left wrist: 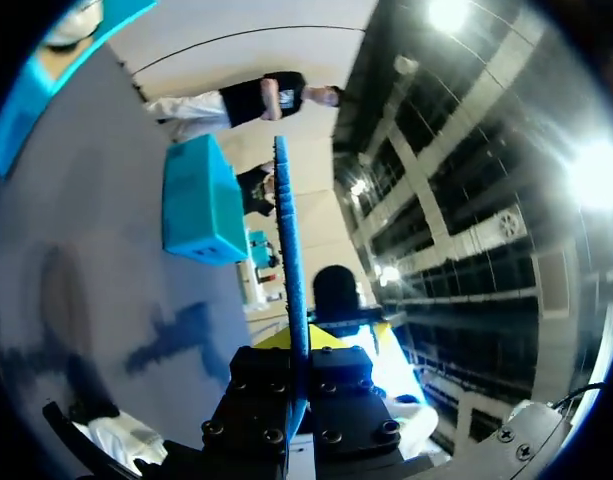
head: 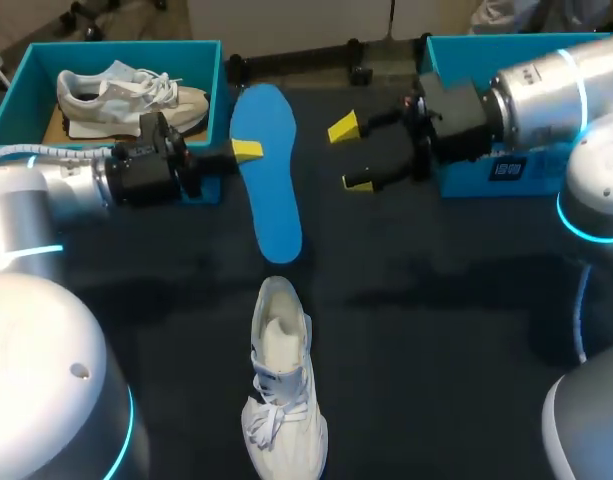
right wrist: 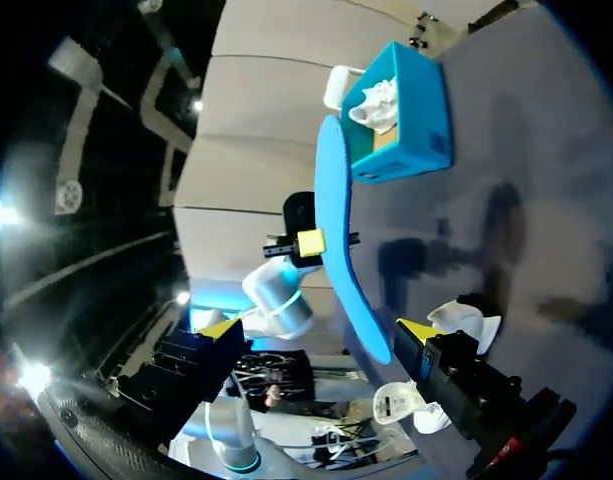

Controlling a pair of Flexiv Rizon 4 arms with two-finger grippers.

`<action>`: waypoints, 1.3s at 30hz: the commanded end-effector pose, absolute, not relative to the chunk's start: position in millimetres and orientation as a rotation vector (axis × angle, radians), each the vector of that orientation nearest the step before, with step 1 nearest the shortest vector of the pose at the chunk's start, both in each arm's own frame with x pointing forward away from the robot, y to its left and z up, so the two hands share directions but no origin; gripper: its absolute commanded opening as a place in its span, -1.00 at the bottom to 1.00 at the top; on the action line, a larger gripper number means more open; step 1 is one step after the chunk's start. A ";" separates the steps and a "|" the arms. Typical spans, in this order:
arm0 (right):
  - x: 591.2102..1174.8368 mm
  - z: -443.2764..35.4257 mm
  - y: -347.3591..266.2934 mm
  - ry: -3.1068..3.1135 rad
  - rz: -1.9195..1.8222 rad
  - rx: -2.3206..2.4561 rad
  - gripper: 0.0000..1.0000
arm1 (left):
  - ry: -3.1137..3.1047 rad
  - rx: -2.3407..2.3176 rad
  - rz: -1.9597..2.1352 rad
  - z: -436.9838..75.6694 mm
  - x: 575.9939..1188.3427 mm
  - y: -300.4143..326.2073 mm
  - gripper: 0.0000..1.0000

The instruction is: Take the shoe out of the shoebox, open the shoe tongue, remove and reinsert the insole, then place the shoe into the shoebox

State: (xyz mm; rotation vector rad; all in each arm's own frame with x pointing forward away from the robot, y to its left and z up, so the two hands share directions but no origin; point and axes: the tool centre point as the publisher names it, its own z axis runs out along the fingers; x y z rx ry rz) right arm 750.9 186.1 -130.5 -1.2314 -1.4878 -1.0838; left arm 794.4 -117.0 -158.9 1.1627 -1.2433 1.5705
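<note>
Insole (head: 266,170): blue, clear of the table, pinched at its nine o'clock edge by the left gripper (head: 244,151), whose fingers are closed thin on it. The left wrist view has it edge-on between them.

Right gripper (head: 351,155): at the insole's three o'clock, fingers wide apart, nothing held, mouth toward the insole.

Shoe (head: 281,390): white, on the table at the insole's six o'clock, opening nearest the insole.

Shoebox (head: 116,46): at ten o'clock.

Judgement: reinsertion is at hand. The insole's broader end seems to point away from the shoe, so turn it to lead. The right gripper should steady the shoe and hold the tongue back. Feed low and flat, because the edge grip is slight and the insole may twist.
</note>
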 end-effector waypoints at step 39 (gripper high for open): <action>754.8 -133.6 187.4 -1.382 -1.117 -1.154 1.00 | -2.523 -1.177 2.498 -130.2 793.5 -94.8 -1.00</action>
